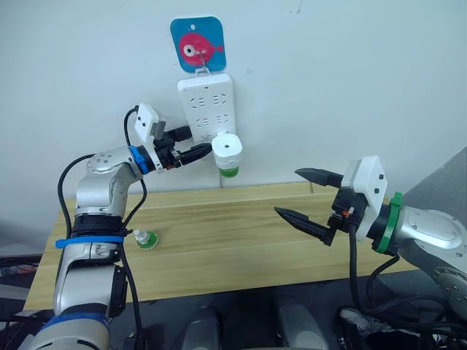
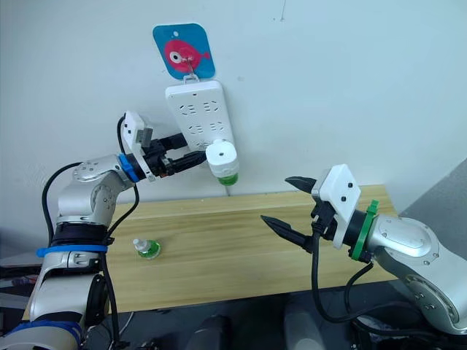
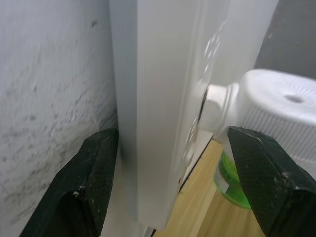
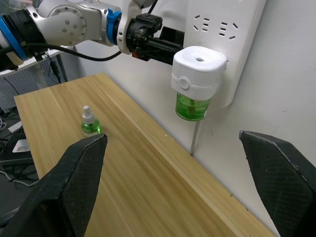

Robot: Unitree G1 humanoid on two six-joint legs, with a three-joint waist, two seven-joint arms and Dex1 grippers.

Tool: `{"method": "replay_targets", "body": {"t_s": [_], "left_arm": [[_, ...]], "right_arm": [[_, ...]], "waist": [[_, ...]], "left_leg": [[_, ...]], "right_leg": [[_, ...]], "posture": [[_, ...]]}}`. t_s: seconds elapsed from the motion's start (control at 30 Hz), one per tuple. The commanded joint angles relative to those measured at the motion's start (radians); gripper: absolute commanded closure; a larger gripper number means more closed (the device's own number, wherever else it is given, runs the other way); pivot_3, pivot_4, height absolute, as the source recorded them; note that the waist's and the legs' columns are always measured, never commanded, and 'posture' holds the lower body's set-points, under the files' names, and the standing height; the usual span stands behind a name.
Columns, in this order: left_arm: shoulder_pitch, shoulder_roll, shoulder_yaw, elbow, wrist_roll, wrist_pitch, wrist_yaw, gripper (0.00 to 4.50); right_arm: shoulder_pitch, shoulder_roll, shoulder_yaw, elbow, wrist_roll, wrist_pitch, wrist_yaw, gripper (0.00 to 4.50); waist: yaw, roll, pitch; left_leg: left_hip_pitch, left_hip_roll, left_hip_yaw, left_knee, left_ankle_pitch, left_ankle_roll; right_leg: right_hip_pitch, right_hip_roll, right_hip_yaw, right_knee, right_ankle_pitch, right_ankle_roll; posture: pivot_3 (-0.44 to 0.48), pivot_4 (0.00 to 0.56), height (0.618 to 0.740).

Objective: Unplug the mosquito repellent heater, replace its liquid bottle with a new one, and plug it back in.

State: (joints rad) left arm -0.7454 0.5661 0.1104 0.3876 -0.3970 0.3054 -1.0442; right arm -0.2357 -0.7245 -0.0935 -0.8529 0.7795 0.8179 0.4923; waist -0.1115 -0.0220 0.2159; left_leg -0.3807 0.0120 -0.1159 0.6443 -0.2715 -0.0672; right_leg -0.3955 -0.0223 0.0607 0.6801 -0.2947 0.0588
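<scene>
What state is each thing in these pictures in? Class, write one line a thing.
mosquito repellent heater: plugged into the strip, green bottle screwed in beneath.
power strip: hanging on the wall from a hook.
spare bottle: standing upright on the table, capped.
table: bare wood around the spare bottle.
left gripper: open, fingers straddling the strip's edge beside the heater.
right gripper: open, holding nothing, above the table.
</scene>
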Motion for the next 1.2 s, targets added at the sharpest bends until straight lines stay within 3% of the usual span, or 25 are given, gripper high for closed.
{"method": "replay_targets", "body": {"t_s": [0.03,0.2,0.23,0.37,0.47,0.63,0.73,0.87,1.2], "left_arm": [[-0.009,0.014,0.023,-0.058,-0.029,0.005,-0.016,1.43],[-0.001,0.011,0.016,-0.081,-0.031,0.024,-0.025,3.02],[0.002,0.011,0.015,-0.086,-0.03,0.027,-0.026,3.17],[0.01,0.011,0.011,-0.098,-0.027,0.029,-0.024,3.19],[0.013,0.013,0.011,-0.113,-0.03,0.043,-0.018,3.19],[0.02,0.012,0.012,-0.141,-0.036,0.065,-0.007,3.19],[0.03,0.006,0.01,-0.161,-0.038,0.073,0.0,3.19],[0.037,0.003,0.007,-0.173,-0.035,0.072,0.0,3.19],[0.043,0.0,0.002,-0.186,-0.036,0.077,0.006,3.19]], "right_arm": [[-0.001,-0.004,-0.019,-0.033,0.018,-0.022,0.005,0.0],[-0.011,0.014,-0.017,-0.029,0.024,-0.017,-0.019,0.0],[-0.014,0.021,-0.018,-0.028,0.032,-0.012,-0.027,0.0],[-0.042,0.058,-0.012,-0.023,0.048,0.005,-0.086,0.0],[-0.104,0.12,0.022,-0.011,0.02,0.088,-0.247,0.0],[-0.233,0.237,0.194,0.028,-0.147,0.142,-0.417,0.0],[-0.289,0.374,0.278,0.082,-0.228,0.157,-0.525,0.0],[-0.323,0.45,0.345,0.132,-0.316,0.15,-0.555,0.0],[-0.385,0.562,0.363,0.273,-0.418,0.116,-0.518,0.0]], "waist": [[0.0,0.0,0.0],[0.001,0.0,0.0],[0.0,0.0,0.0],[0.0,0.0,0.0],[-0.002,0.0,0.0],[-0.003,0.001,0.0],[-0.004,0.001,0.0],[-0.004,0.001,0.0],[-0.006,0.002,0.0]], "left_leg": [[0.0,0.0,0.0,0.0,0.0,0.0],[-0.002,0.0,0.0,0.0,0.0,0.0],[-0.002,0.0,0.0,0.0,0.0,0.0],[-0.002,0.0,0.0,0.001,0.0,0.0],[-0.002,0.0,0.0,0.001,0.0,0.0],[-0.004,0.0,0.0,0.001,0.0,0.0],[-0.009,0.0,0.0,0.001,0.001,-0.001],[-0.013,-0.002,-0.004,0.001,0.002,-0.004],[-0.018,-0.002,-0.014,0.002,0.003,-0.004]], "right_leg": [[0.0,0.0,0.0,0.0,0.0,0.0],[-0.002,0.0,0.0,0.0,0.0,0.0],[-0.002,0.0,0.0,0.0,0.0,0.0],[-0.002,0.0,0.0,0.001,0.0,0.0],[-0.002,0.0,0.0,0.001,0.001,0.0],[-0.006,0.0,0.001,0.002,0.001,0.0],[-0.01,0.0,0.0,0.003,0.001,-0.001],[-0.012,-0.002,-0.003,0.002,0.001,-0.001],[-0.013,-0.003,-0.015,0.003,0.002,-0.002]], "posture": [[-0.202,0.2,0.725],[-0.201,0.2,0.725],[-0.199,0.2,0.725],[-0.196,0.201,0.725],[-0.195,0.202,0.725],[-0.195,0.202,0.725],[-0.191,0.202,0.725],[-0.19,0.201,0.725],[-0.186,0.2,0.725]]}}
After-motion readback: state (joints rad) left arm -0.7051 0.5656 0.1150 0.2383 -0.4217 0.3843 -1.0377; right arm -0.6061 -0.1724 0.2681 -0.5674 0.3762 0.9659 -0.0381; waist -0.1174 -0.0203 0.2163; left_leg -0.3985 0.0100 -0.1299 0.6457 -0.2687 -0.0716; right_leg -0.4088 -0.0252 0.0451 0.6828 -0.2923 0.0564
